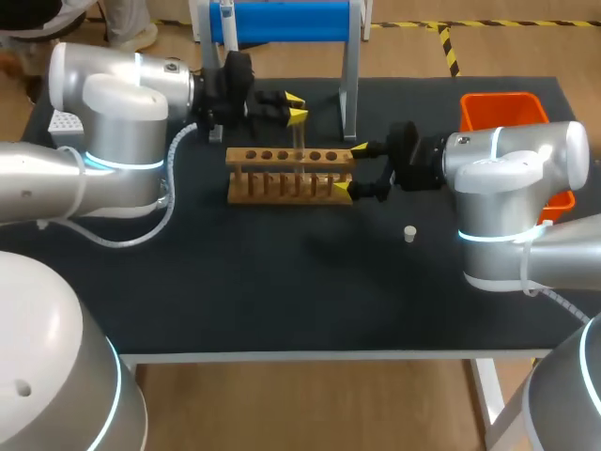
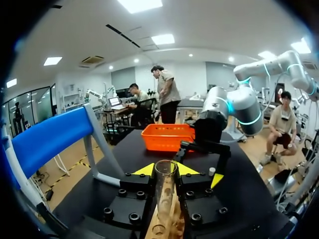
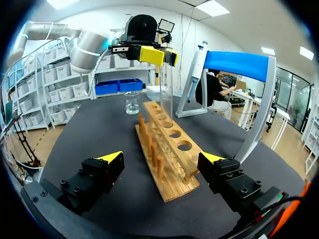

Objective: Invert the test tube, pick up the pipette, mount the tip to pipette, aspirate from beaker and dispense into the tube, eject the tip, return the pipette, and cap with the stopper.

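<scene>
1. Fingers of my left gripper point(image 2: 165, 169) are closed on the top of the test tube point(image 2: 165, 194), in the upper middle of the head view.
2. I see the test tube upright, its lower end at a hole in the wooden rack point(image 1: 282, 183) on the desk point(image 1: 282, 291).
3. My right gripper point(image 1: 349, 169) has its fingers spread wide, straddling the wooden rack's right end.
4. The stopper point(image 1: 409, 233) lies right of centre, apart from the wooden rack.

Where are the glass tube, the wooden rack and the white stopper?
tube point(image 2: 165, 194), left wrist view, middle of its glass wall.
rack point(image 1: 282, 197), head view, front base edge.
stopper point(image 1: 410, 233), head view, its middle.
</scene>
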Controlling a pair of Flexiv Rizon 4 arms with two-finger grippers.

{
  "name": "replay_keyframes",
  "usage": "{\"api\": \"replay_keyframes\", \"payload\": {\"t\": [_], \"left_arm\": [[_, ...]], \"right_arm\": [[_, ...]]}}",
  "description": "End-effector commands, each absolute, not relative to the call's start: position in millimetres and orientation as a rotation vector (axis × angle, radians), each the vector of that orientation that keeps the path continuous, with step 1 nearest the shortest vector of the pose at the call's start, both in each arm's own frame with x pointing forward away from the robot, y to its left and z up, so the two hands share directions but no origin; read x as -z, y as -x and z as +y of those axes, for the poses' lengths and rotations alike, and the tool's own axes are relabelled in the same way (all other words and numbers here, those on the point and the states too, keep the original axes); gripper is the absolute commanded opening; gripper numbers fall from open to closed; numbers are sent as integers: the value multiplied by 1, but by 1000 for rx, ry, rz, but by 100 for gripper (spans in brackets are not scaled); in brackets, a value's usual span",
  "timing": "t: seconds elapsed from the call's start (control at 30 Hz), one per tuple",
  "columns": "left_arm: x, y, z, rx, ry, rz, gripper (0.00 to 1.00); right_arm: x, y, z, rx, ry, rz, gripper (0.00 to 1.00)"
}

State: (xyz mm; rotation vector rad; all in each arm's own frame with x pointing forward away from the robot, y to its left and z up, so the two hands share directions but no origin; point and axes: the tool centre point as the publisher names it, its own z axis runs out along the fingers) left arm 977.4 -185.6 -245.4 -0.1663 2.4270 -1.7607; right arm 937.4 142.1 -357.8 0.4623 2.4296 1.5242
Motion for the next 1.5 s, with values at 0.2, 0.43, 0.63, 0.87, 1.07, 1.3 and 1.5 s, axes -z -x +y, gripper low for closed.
{"api": "replay_keyframes", "payload": {"t": [0.2,0.43,0.63,0.87,1.07,1.3,1.5], "left_arm": [[248,-982,-189,1766,151,2443,0],[252,-984,-191,1765,147,2455,0],[254,-984,-192,1771,150,2459,0],[254,-983,-193,1776,161,2460,100],[249,-979,-187,1776,164,2464,100],[238,-966,-167,1757,191,2489,100],[225,-949,-136,1725,247,2476,100]], "right_arm": [[358,-937,141,-1525,-462,2429,100],[358,-937,141,-1525,-462,2429,100],[358,-937,141,-1525,-462,2429,100],[358,-937,141,-1525,-462,2429,100],[358,-937,141,-1525,-462,2429,100],[358,-937,141,-1525,-462,2429,100],[358,-937,141,-1525,-462,2429,100]]}}
